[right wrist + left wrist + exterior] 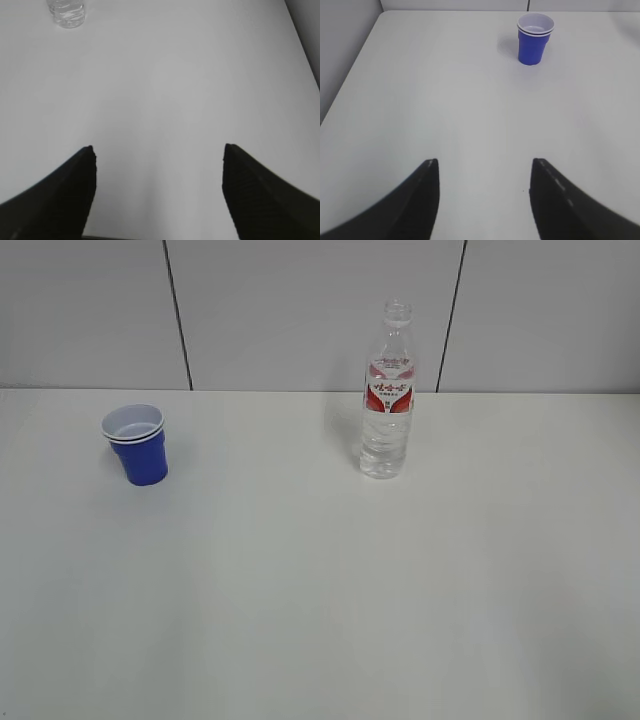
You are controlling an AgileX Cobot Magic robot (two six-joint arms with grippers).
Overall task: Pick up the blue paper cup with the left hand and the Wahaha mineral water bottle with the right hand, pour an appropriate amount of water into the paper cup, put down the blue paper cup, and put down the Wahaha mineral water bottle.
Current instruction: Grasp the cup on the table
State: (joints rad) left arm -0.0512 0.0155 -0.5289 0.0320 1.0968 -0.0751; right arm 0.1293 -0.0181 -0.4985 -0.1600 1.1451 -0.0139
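Observation:
The blue paper cup (137,443) stands upright at the left of the white table, white inside with a doubled rim; in the left wrist view the cup (535,38) sits far ahead and to the right. The Wahaha mineral water bottle (388,390) stands upright and uncapped right of centre, with clear water in its lower part. Only the bottle's base (66,13) shows at the top left of the right wrist view. My left gripper (484,164) is open over bare table, far short of the cup. My right gripper (158,149) is open, wide, far from the bottle. Neither arm shows in the exterior view.
The white table (320,600) runs to a grey panelled wall (300,310) behind. Its left edge (350,80) shows in the left wrist view and its right edge (302,45) in the right wrist view.

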